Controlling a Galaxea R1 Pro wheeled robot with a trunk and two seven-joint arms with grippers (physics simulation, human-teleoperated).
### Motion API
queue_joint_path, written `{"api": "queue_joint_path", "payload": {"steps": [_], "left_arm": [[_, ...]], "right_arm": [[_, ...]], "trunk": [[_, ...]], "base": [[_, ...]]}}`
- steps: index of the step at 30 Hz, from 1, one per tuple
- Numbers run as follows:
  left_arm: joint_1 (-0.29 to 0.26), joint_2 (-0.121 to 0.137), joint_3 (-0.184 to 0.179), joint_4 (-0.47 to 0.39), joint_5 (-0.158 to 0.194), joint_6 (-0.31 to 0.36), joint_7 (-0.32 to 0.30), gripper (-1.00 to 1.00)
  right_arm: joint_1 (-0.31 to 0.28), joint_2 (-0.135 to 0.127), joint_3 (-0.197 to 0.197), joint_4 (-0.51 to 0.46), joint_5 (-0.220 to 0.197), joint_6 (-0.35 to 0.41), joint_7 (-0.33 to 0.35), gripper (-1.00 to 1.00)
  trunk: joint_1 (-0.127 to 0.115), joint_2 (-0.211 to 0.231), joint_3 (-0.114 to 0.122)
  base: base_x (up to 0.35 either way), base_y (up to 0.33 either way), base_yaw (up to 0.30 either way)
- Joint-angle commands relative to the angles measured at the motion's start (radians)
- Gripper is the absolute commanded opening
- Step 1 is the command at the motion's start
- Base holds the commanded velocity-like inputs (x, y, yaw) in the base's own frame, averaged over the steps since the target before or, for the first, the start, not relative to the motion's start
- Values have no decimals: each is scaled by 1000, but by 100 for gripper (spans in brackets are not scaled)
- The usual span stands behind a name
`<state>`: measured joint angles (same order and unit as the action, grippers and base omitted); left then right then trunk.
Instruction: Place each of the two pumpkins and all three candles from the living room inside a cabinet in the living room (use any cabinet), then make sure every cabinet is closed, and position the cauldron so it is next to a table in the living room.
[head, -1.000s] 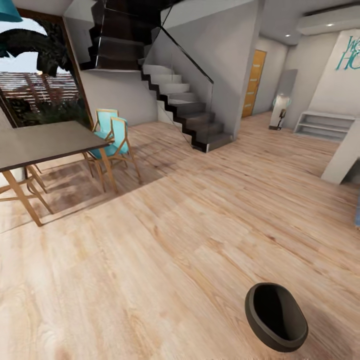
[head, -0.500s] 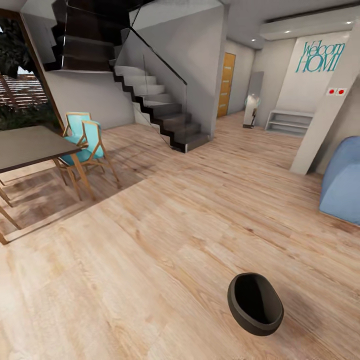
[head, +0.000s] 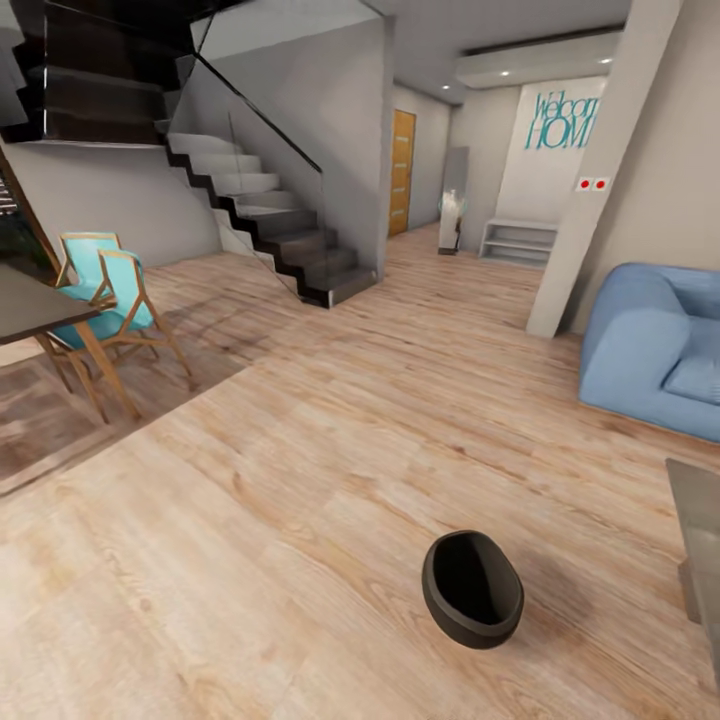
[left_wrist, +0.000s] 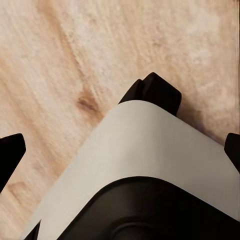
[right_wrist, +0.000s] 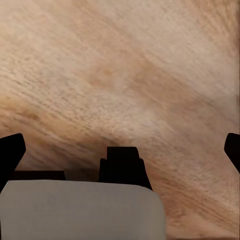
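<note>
Here, what I see from the rig:
Cauldron (head: 472, 588): empty, on the plank floor (head: 300, 480), near the grey table (head: 700, 520) at my right.
Sofa (head: 655, 350): blue, well beyond it.
Left gripper (left_wrist: 120, 150): fingers spread, holding nothing, above my base (left_wrist: 150, 160).
Right gripper (right_wrist: 120, 150): spread too, empty.

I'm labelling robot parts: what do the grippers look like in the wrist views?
Each shows two black fingertips at the picture's edges, the left gripper and the right gripper alike. Between them sits a pale grey, rounded shell with black parts. No cables or markings show.
</note>
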<state>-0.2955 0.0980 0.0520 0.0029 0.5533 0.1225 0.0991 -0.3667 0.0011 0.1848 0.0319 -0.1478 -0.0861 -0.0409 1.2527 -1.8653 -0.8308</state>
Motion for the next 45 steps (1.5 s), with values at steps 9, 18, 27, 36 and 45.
{"api": "queue_joint_path", "payload": {"steps": [9, 18, 27, 36, 45], "left_arm": [[-1, 0, 5, 0, -1, 3, 2, 100], [-1, 0, 5, 0, -1, 3, 2, 100], [-1, 0, 5, 0, -1, 3, 2, 100], [-1, 0, 5, 0, -1, 3, 2, 100], [-1, 0, 5, 0, -1, 3, 2, 100]], "right_arm": [[-1, 0, 9, 3, -10, -6, -1, 100], [-1, 0, 9, 3, -10, -6, -1, 100], [-1, 0, 9, 3, -10, -6, -1, 100], [-1, 0, 9, 3, -10, -6, -1, 100], [-1, 0, 9, 3, -10, -6, -1, 100]], "trunk": [[0, 0, 3], [0, 0, 7], [0, 0, 11], [0, 0, 15], [0, 0, 19]], "base": [[0, 0, -286], [0, 0, -286], [0, 0, -286], [0, 0, -286], [0, 0, -286]]}}
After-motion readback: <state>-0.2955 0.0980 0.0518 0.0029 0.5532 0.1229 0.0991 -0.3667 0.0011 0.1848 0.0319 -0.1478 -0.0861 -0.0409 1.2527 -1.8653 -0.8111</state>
